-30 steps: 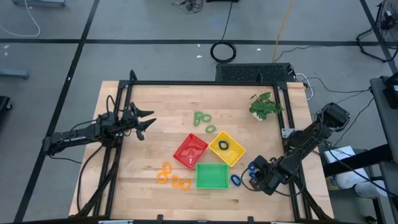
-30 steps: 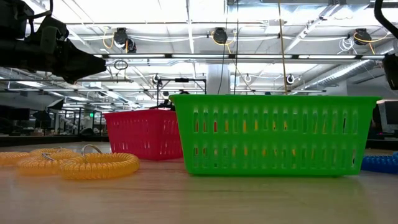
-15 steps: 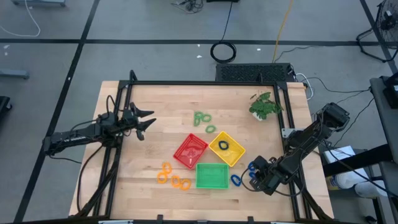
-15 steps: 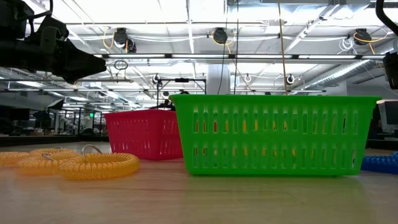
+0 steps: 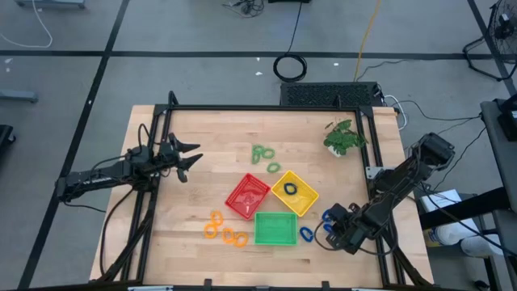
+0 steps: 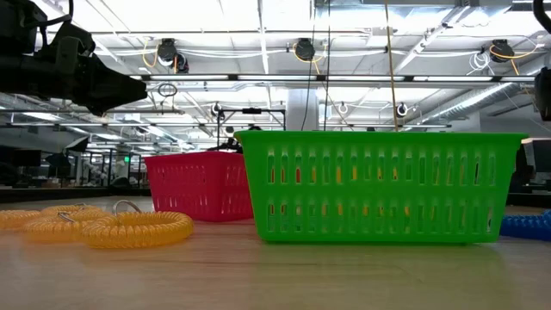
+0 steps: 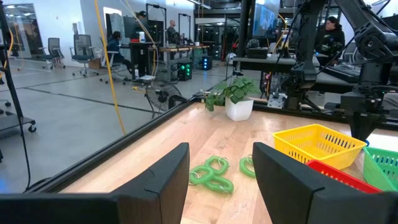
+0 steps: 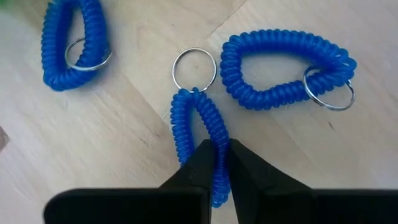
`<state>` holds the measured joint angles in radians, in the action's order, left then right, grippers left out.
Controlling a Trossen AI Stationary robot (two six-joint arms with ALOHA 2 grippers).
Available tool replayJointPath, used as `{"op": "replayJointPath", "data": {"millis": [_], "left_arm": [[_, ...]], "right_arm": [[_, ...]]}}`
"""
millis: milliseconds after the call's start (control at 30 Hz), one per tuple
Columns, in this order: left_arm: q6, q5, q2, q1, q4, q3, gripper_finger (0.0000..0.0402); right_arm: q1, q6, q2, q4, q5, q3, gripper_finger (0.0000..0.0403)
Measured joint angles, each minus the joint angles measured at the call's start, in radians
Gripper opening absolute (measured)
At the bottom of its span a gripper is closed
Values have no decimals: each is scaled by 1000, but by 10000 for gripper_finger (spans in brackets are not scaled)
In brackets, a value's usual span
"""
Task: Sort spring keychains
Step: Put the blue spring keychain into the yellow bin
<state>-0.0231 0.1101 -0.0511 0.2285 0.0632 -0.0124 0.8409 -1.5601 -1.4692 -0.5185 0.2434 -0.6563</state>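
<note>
1. Right hand (image 8: 216, 163): low at the counter's (image 5: 194, 129) near right corner, fingers pinched on a blue keychain (image 8: 202, 140) that lies on the wood with its steel ring pointing away from the hand.
2. Two more blue keychains lie just beside it, one on each side (image 8: 74, 43) (image 8: 286, 71), apart from the held one.
3. Left hand (image 5: 191, 159): raised over the counter's left side, fingers partly open, holding nothing.
4. Green keychains (image 5: 262, 153): clustered on the wood beyond the trays, toward the plant (image 5: 343, 137).
5. Orange keychains (image 5: 224, 229): grouped just left of the green tray (image 5: 275, 229).
6. Yellow tray (image 5: 295, 194): contains one dark keychain.
7. Red tray (image 5: 246, 196): touches the yellow and green trays; contents unclear.
</note>
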Motion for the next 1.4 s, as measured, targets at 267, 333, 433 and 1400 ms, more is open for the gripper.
{"op": "replayJointPath", "data": {"millis": [267,333,433,1400], "left_arm": [[0,0,0,0,0,0,184],[0,0,0,0,0,0,184],[0,0,0,0,0,0,184],[0,0,0,0,0,0,184]], "right_arm": [[1,85,86,10,78,5,15],[-2,113,110,6,125,5,14],[1,147,131,13,146,5,14],[3,367,282,22,229,1,13]]}}
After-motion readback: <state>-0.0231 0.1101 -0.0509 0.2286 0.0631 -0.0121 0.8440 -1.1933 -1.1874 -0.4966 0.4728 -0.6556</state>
